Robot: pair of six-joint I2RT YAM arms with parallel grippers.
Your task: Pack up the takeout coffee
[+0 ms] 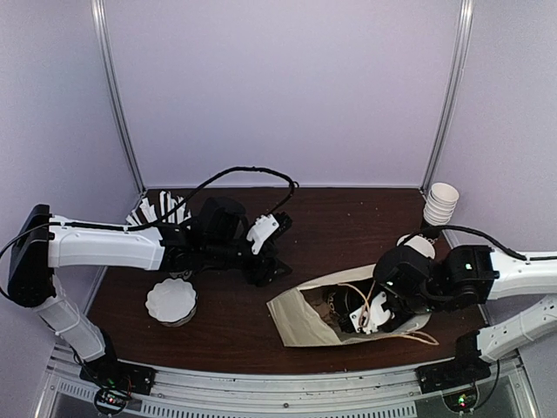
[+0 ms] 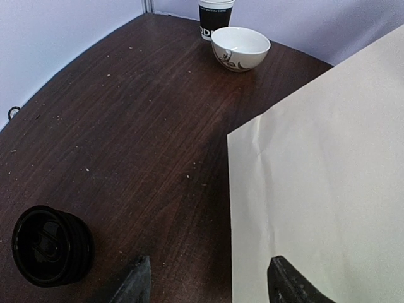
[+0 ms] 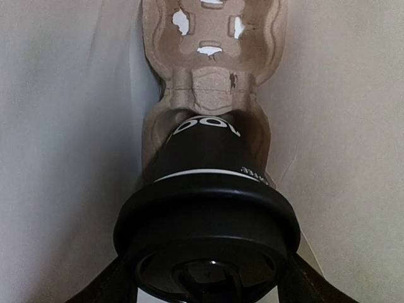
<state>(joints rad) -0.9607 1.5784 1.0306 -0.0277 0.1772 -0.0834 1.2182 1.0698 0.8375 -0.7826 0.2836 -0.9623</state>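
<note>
- Right end effector (image 3: 205, 281): we see its two fingers (image 3: 104, 287) standing wide apart on either side of the black domed lid of the one takeout coffee (image 3: 205, 164). The lid hides the fingertips, so we cannot tell whether they clamp the cup.
- The takeout coffee sits in the near cell of one pulp cup carrier (image 3: 214, 76). Both are inside the one paper bag (image 1: 300, 318).
- The paper bag stands upright on the surface (image 1: 348, 218), with its mouth facing up. In the top view, the right end effector reaches into that mouth.
- Left end effector (image 2: 211, 284): the jaws are wide with nothing between them. It hovers over the surface at the edge of the paper bag.
- One black ribbed round item (image 2: 50, 246) lies on the surface, left of the left fingers.
- At the far right corner we count one white bowl (image 2: 240, 47) and, just behind it, one stack of cups (image 1: 441, 205).
- One white fluted dish (image 1: 171, 300) sits near the left arm, and one fan of white straws (image 1: 161, 209) stands behind that arm.
</note>
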